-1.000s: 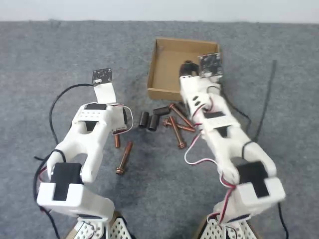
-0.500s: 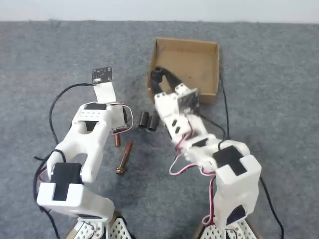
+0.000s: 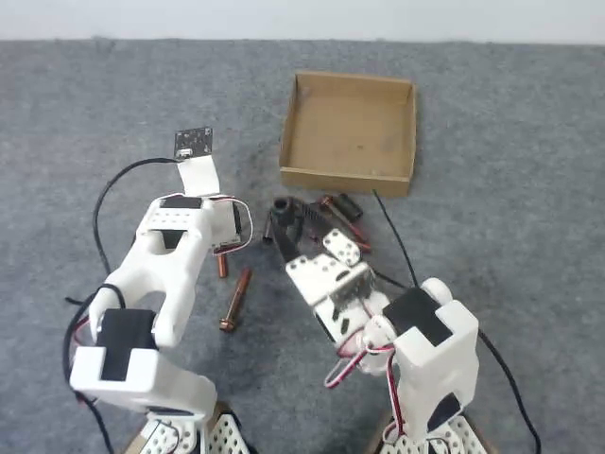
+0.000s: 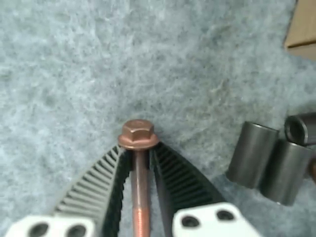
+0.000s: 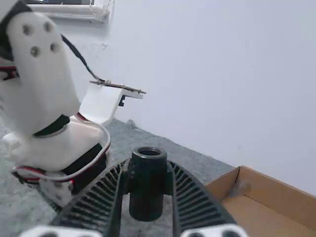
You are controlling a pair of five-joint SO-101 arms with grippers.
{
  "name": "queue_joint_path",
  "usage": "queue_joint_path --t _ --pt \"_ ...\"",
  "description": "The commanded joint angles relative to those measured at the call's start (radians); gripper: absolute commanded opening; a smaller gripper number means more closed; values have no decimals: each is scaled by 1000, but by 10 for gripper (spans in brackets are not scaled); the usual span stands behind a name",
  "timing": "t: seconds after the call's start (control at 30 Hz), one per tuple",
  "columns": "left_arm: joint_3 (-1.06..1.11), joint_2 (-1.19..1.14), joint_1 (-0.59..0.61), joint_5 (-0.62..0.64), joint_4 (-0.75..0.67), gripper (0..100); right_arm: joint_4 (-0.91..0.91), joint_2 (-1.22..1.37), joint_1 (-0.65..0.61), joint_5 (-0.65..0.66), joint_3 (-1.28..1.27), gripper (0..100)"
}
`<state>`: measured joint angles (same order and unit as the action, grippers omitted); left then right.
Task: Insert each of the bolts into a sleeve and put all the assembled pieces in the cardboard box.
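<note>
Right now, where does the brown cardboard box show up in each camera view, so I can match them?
High view: the brown cardboard box sits at the upper middle of the picture.
Left wrist view: one corner of it at the frame edge, beyond the dark metal sleeves.
Right wrist view: an open corner, just past the gripped black cylindrical sleeve.
Shared landmark: the grey carpet under it.

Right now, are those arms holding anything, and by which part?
The left arm's fingers clamp a copper bolt by its shank, below the head. The right arm's fingers grip a black sleeve by its sides.
</note>
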<state>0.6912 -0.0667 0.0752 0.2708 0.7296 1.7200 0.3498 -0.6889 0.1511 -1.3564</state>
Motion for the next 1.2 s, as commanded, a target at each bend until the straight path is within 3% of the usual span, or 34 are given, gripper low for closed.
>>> queue_joint_path --t 0.0,0.37,0.6,1.0,1.17 --pt "-5 75 9 9 -25 12 39 -22 -18 12 -57 6" --pt "-5 75 8 9 -26 12 39 -214 -97 -20 -305 6" --pt "-12 84 5 9 -37 12 22 -260 -88 -91 -316 6" --pt "-13 236 -2 9 -350 12 22 -259 -90 -94 -313 6" --pt "-5 388 -2 9 -377 12 22 -259 -90 -94 -313 6"
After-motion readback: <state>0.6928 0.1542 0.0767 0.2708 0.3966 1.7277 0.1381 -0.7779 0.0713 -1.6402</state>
